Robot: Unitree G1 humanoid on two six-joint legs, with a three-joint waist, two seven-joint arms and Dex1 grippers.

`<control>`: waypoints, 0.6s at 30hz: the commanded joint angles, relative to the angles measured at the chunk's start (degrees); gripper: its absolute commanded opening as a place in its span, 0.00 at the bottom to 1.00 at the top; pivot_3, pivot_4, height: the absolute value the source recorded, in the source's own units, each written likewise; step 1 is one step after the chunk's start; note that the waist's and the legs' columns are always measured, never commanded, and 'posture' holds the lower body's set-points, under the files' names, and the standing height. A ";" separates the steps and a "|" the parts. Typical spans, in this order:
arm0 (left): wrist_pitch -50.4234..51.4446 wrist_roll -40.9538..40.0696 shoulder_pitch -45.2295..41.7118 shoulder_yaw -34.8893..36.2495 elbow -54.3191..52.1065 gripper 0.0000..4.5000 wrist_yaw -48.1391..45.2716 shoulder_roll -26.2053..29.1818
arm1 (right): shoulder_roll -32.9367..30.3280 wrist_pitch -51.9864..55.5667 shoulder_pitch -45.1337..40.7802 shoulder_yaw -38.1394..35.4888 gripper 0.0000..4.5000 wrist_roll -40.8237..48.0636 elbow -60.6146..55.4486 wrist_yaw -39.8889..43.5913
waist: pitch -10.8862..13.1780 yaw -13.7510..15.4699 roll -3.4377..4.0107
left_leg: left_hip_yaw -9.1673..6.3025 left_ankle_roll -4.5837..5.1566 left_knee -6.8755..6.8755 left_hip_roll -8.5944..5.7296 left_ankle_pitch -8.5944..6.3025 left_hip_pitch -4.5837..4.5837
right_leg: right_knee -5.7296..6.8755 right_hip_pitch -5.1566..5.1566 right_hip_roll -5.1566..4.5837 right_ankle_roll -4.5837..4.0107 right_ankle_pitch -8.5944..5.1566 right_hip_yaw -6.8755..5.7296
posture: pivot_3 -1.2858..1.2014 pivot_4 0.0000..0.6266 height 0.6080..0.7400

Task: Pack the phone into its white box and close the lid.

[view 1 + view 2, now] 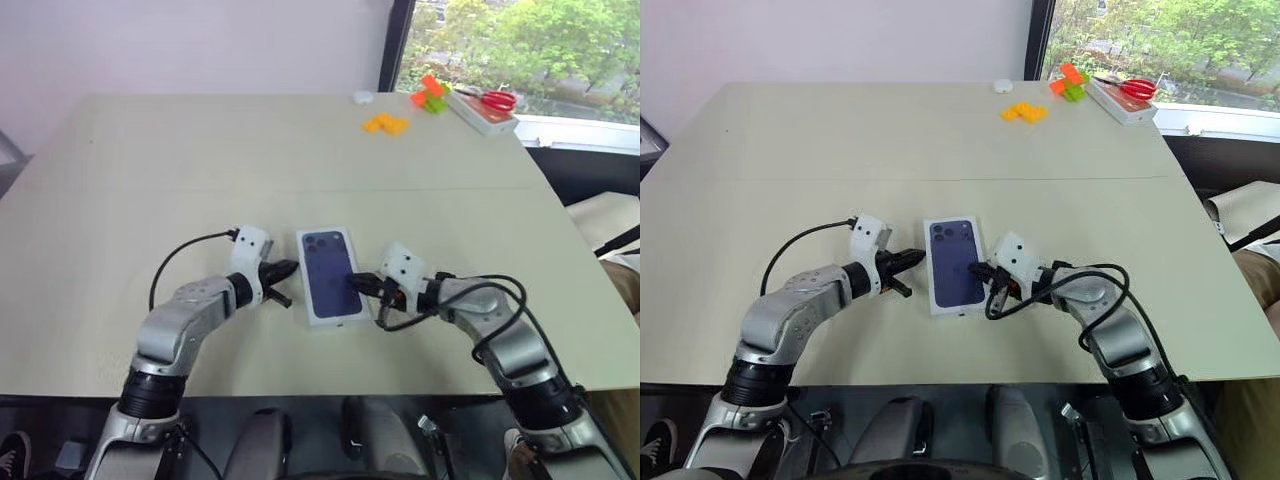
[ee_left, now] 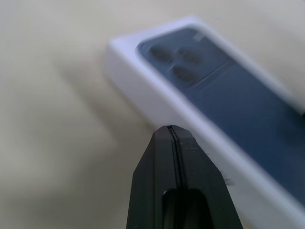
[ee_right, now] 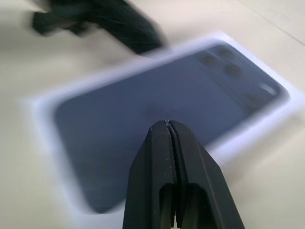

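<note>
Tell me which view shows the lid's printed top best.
The right wrist view: nearly the whole lid and its phone picture. The left wrist view catches one side and the camera end; the eye views show it whole but small, between both tools.

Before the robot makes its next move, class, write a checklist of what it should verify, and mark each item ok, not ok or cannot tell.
1. The lid sits on the box, printed side up: ok.
2. Lid pressed fully down all round: cannot tell.
3. Phone inside: cannot tell, it is covered.
4. Left gripper shut, beside the lid: ok.
5. Right gripper shut, over the lid's edge: ok.
6. Table around the lid free of clutter: ok.
</note>
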 commanded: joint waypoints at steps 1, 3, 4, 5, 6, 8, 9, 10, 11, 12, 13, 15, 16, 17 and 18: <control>2.07 -6.16 0.30 3.14 -6.01 0.00 -3.13 1.14 | -3.35 2.76 2.43 -1.73 0.01 7.20 -7.43 5.50 | 0.00 0.01 0.00 | -0.01 0.00 0.00 0.00 0.00 -0.02 | 0.00 -0.02 0.00 0.00 0.00 -0.01 | 0.52 0.24 1.00; 2.68 -7.06 0.44 2.57 -6.66 0.00 -3.88 1.66 | -4.18 -0.14 3.09 0.27 0.01 3.45 -5.69 4.23 | -0.01 0.03 -0.01 | 0.00 0.00 0.00 -0.01 0.00 -0.03 | -0.02 -0.01 -0.01 0.01 -0.01 -0.01 | 0.52 0.24 1.00; 2.99 -6.69 0.61 1.55 -6.59 0.00 -3.97 2.02 | -4.46 -1.78 3.12 1.45 0.01 1.25 -4.63 3.51 | 0.00 0.01 0.00 | 0.00 0.00 0.00 -0.01 0.00 -0.03 | -0.04 0.00 -0.01 0.01 -0.01 -0.02 | 0.52 0.24 1.00; 2.63 -5.53 0.89 0.06 -6.40 0.00 -3.95 2.60 | -4.56 -3.09 3.06 2.48 0.01 -0.50 -3.70 2.86 | 0.00 -0.07 0.00 | 0.04 0.00 0.02 -0.03 0.00 -0.02 | -0.03 0.00 -0.03 0.00 -0.02 -0.01 | 0.52 0.24 1.00; 1.48 -3.98 1.65 -1.76 -6.14 0.00 -4.23 3.22 | -4.30 -3.48 2.80 3.37 0.01 -1.88 -2.72 1.87 | 0.00 -0.12 0.00 | 0.07 0.00 0.02 -0.04 0.00 -0.01 | -0.03 0.00 -0.02 -0.04 -0.04 0.01 | 0.52 0.24 1.00; -0.88 -0.93 3.40 -4.97 -5.29 0.00 -4.48 4.51 | -4.23 -5.64 2.64 4.87 0.01 -4.55 -1.30 0.84 | 0.00 -0.18 0.00 | 0.09 -0.01 0.03 -0.03 0.01 0.02 | -0.02 0.00 0.00 -0.01 -0.24 0.04 | 0.52 0.24 1.00; -2.05 0.30 4.27 -6.09 -4.80 0.00 -4.54 4.93 | -4.55 -6.78 2.87 5.49 0.01 -5.35 -1.11 1.04 | 0.00 -0.16 0.00 | 0.09 -0.02 0.03 -0.02 0.01 0.02 | 0.00 0.00 0.01 -0.01 -0.24 0.06 | 0.52 0.24 1.00; -2.29 1.21 5.01 -7.23 -4.45 0.00 -4.68 5.62 | -5.09 -7.89 3.20 5.89 0.01 -6.20 -0.96 1.23 | -0.02 -0.03 -0.04 | 0.09 -0.02 0.03 0.00 0.01 0.03 | 0.01 0.00 0.04 -0.01 -0.24 0.06 | 0.52 0.24 1.00; -2.87 2.37 5.59 -8.35 -4.28 0.00 -4.84 6.36 | -5.71 -9.20 3.53 6.21 0.01 -7.05 -0.78 1.54 | -0.03 0.02 -0.04 | 0.04 -0.02 0.03 0.01 0.01 0.04 | 0.02 0.01 0.06 -0.01 -0.24 0.04 | 0.52 0.24 1.00; -3.58 3.03 5.98 -8.92 -4.19 0.00 -5.03 6.70 | -6.39 -10.56 4.06 6.31 0.01 -7.03 -1.02 2.61 | -0.05 0.09 -0.02 | 0.04 -0.02 0.03 0.02 0.01 0.08 | 0.02 0.04 0.06 -0.01 -0.24 0.03 | 0.52 0.24 1.00; -3.96 3.02 6.14 -8.83 -4.03 0.00 -4.91 6.47 | -6.62 -10.89 4.49 6.06 0.01 -6.35 -1.53 3.37 | -0.07 0.12 0.01 | 0.03 -0.02 0.03 0.02 0.01 0.11 | 0.02 0.07 0.05 -0.02 -0.25 0.03 | 0.52 0.24 1.00; -3.34 0.74 5.42 -6.60 -3.70 0.00 -4.49 4.72 | -4.77 -8.52 4.46 4.20 0.01 -1.95 -3.58 3.37 | -0.08 0.09 -0.01 | 0.05 -0.02 0.03 0.00 0.01 0.16 | -0.01 0.15 0.02 -0.03 -0.27 0.04 | 0.52 0.24 1.00; -3.47 -0.49 4.63 -5.16 -3.74 0.00 -4.54 3.86 | -3.46 -7.01 3.80 3.13 0.01 0.03 -4.26 2.57 | -0.07 0.07 -0.02 | 0.05 -0.02 0.04 0.01 0.01 0.17 | -0.02 0.17 0.02 -0.03 -0.27 0.03 | 0.52 0.24 1.00; -4.04 -0.99 3.90 -4.08 -3.72 0.00 -4.62 3.34 | -2.33 -5.53 2.99 2.15 0.01 1.65 -4.57 1.74 | -0.05 0.08 -0.02 | 0.05 -0.02 0.04 0.01 0.01 0.16 | -0.02 0.17 0.01 -0.03 -0.27 0.03 | 0.52 0.24 1.00; -4.61 -1.11 2.96 -2.86 -3.35 0.00 -4.31 3.02 | -1.40 -3.26 1.77 0.93 0.01 3.64 -4.48 1.18 | -0.04 0.06 -0.02 | 0.04 -0.02 0.06 0.01 0.01 0.14 | -0.01 0.16 0.01 -0.02 -0.27 0.03 | 0.52 0.24 1.00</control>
